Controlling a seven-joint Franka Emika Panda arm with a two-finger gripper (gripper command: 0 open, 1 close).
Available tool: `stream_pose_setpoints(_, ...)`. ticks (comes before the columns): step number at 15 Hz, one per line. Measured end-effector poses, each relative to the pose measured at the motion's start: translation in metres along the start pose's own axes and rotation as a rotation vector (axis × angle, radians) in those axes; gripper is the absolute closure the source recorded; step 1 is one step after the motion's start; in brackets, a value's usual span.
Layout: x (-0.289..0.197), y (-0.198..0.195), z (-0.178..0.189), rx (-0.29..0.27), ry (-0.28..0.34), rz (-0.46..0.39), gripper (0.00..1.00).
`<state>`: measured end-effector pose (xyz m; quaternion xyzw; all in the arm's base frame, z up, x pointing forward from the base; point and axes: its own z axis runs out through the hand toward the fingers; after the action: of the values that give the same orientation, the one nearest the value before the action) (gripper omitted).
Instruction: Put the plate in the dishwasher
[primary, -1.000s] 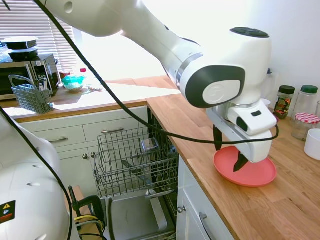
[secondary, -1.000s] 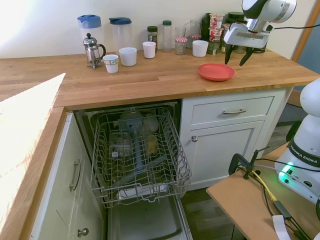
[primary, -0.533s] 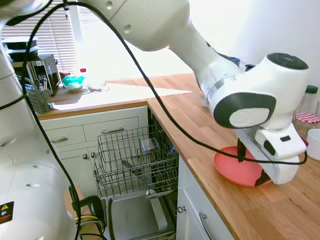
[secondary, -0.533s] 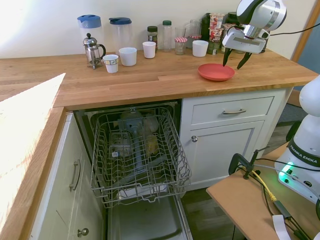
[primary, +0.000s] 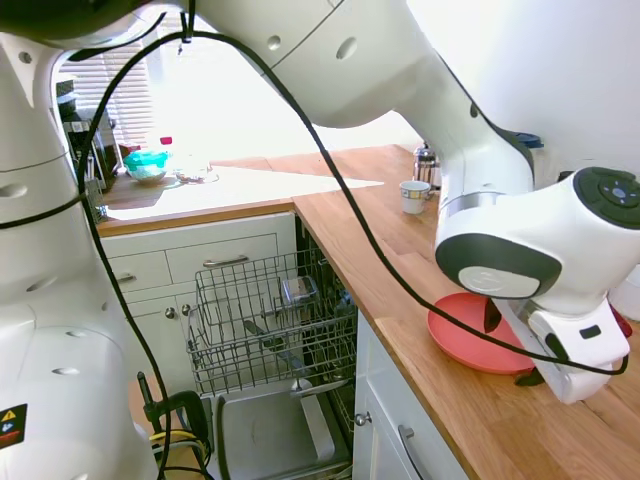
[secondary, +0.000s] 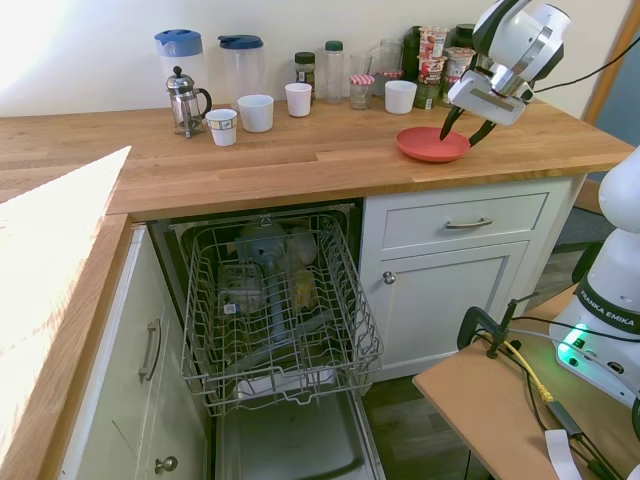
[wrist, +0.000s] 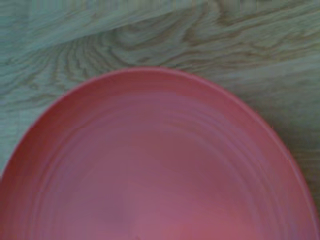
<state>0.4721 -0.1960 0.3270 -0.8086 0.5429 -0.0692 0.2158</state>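
The coral-pink plate (secondary: 428, 145) (primary: 466, 334) lies flat on the wooden counter near its front edge, and fills the wrist view (wrist: 155, 165). My gripper (secondary: 462, 132) (primary: 510, 347) is open and tilted. It is by the plate's right rim, one finger over the plate and the other just outside the rim; I cannot tell whether either touches it. The dishwasher (secondary: 275, 300) (primary: 268, 320) stands open to the left of the plate and below the counter. Its wire rack is pulled out and its door (secondary: 295, 445) is down.
White mugs (secondary: 256, 112), a French press (secondary: 183, 100), two pitchers (secondary: 240, 62) and jars (secondary: 360, 90) line the back of the counter. A white mug (secondary: 400, 96) stands just behind the plate. The rack holds several items. White cabinets and a drawer (secondary: 468, 222) sit under the plate.
The gripper has come down and tilted, so its open fingers are now by the plate's rim. The plate has not moved.
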Motion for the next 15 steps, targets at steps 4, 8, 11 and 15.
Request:
stream_pose_setpoints(4, 0.004, 0.003, 0.003, 0.018, -0.008, 0.005, 1.0)
stream_pose_setpoints(8, 0.002, 0.005, 0.008, 0.03, -0.035, -0.002, 1.0)
stream_pose_setpoints(11, 0.002, 0.005, 0.011, 0.03, -0.043, -0.003, 1.0)
stream_pose_setpoints(15, 0.006, 0.003, 0.017, 0.036, -0.051, -0.001, 1.0)
